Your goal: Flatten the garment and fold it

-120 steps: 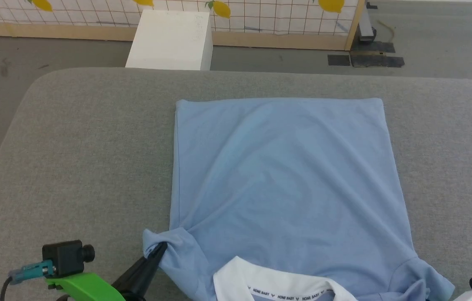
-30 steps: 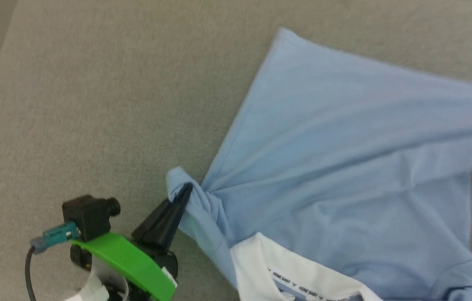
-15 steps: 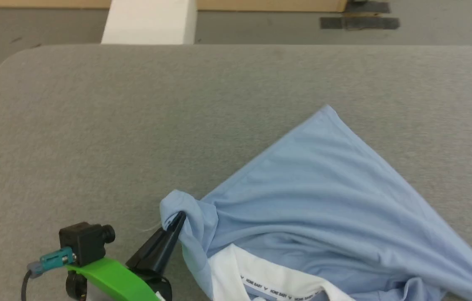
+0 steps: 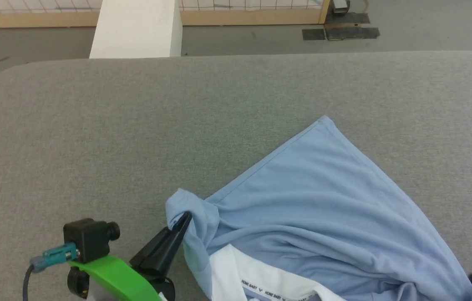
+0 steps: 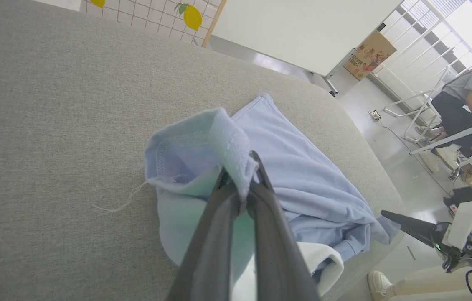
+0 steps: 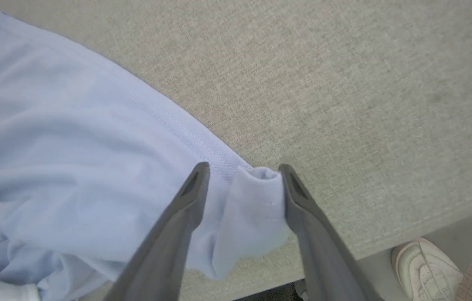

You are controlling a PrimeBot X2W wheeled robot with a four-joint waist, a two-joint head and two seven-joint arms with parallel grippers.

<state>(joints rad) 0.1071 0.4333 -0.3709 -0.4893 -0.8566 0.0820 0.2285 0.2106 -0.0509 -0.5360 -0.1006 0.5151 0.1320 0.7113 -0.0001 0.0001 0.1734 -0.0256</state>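
Grey upholstered pad (image 4: 94, 125) under everything; beyond my left claw (image 4: 183, 220) a white box (image 4: 135, 29) stands off the pad's far edge, bare pad between claw and box. Garment (image 4: 323, 200) lies rumpled to the right of that claw, one corner pointing away. Left claw clamped tight on a bunched, hemmed blue edge, white collar (image 4: 236, 269) just beside its fingers. Right claw (image 6: 242, 172) stands spread, a blue fold loose between its fingers, touching the right-hand one. Pad's near edge runs just behind right claw, a shoe (image 6: 424, 263) on the floor past it; wide bare pad left and ahead of left claw
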